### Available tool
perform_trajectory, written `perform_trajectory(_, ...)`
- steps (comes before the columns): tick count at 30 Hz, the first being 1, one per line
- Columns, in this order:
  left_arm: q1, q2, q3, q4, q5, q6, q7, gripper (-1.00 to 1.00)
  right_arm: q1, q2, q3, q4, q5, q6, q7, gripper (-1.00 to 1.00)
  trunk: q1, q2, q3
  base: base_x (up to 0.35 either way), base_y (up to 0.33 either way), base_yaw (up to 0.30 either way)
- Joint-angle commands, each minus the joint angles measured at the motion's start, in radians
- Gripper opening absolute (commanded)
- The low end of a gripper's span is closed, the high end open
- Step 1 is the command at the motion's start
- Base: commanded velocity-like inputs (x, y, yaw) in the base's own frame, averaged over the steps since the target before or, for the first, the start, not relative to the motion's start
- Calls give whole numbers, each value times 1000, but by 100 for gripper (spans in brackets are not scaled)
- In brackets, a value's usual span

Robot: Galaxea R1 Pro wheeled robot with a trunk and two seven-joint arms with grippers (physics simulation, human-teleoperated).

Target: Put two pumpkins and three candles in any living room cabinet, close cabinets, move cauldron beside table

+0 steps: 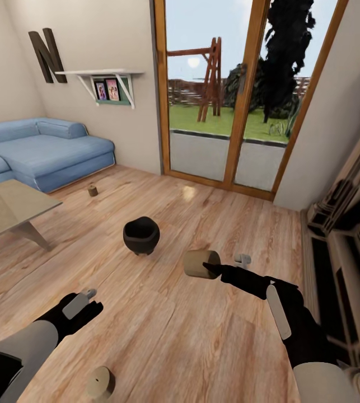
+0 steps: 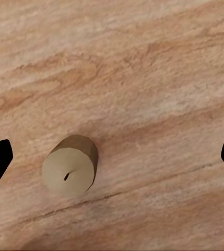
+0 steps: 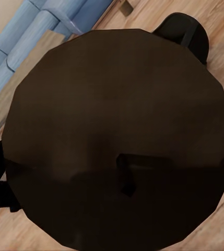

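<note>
My right gripper (image 1: 218, 263) is shut on a tan candle (image 1: 200, 264), held above the floor right of the black cauldron (image 1: 141, 235). In the right wrist view that candle's shaded wick end (image 3: 117, 136) sits close to the lens, with the cauldron (image 3: 187, 31) behind it. A second candle (image 1: 100, 383) rests on the floor by my left arm. My left gripper (image 1: 85, 298) hangs open over it (image 2: 70, 167), fingers wide apart and not touching. A third candle (image 1: 92, 190) stands farther off, near the sofa. The pumpkins and the cabinet are out of view.
A low table (image 1: 12, 207) stands at the left, with a blue sofa (image 1: 45, 148) behind it. Glass patio doors (image 1: 230, 95) fill the far wall. A pale furniture unit with dark recesses (image 1: 342, 235) runs along the right wall. Wooden floor (image 1: 163, 330) lies open between them.
</note>
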Motion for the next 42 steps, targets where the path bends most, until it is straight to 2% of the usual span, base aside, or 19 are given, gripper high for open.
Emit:
perform_trajectory(1, 0, 3, -1, 2, 0, 0, -6, 100, 0, 1, 1, 0, -2, 0, 0, -100, 4, -7, -3, 0, 0, 0)
perform_trajectory(5, 3, 0, -2, 31, -1, -3, -34, 100, 0, 2, 0, 0, -2, -1, 1, -100, 19, -35, -16, 0, 0, 0)
perform_trajectory(9, 4, -6, -4, 78, -3, -6, -89, 100, 0, 2, 0, 0, -2, -1, 6, -100, 35, -63, -28, 0, 0, 0)
perform_trajectory(14, 4, 2, -4, 93, -3, -7, -117, 100, 0, 1, 0, -1, -2, 0, 6, -100, 54, -98, -44, 0, 0, 0)
perform_trajectory(20, 6, -1, -6, 142, -8, -12, -119, 100, 0, 0, 0, -1, -2, 0, 7, -100, 77, -140, -63, 0, 0, 0)
perform_trajectory(42, 6, 8, -7, 142, -12, -16, -120, 100, 0, 2, 0, 0, -2, 0, 7, -100, 161, -294, -132, 0, 0, 0)
